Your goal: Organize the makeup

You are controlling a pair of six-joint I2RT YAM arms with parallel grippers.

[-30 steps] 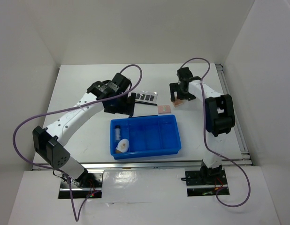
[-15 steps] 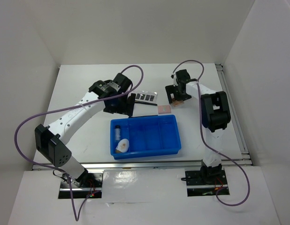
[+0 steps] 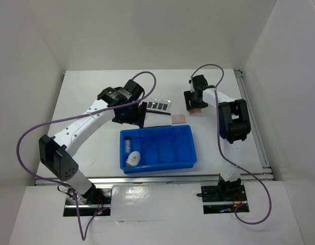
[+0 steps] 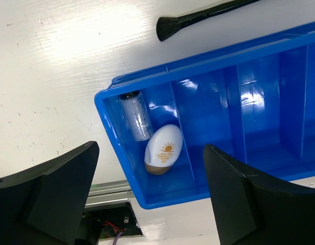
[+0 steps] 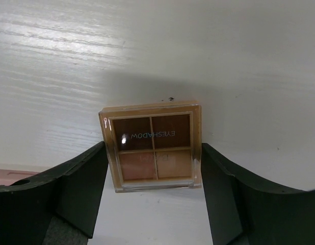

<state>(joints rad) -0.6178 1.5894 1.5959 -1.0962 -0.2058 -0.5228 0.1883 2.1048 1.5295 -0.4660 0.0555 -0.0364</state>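
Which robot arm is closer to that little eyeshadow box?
Right. The right gripper has the eyeshadow box between its fingers; the left gripper sits well away, by the blue tray's left end.

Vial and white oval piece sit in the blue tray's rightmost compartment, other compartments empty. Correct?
No. The vial and white oval piece sit in the leftmost compartment of the blue tray, as the top external view shows; the other compartments are empty.
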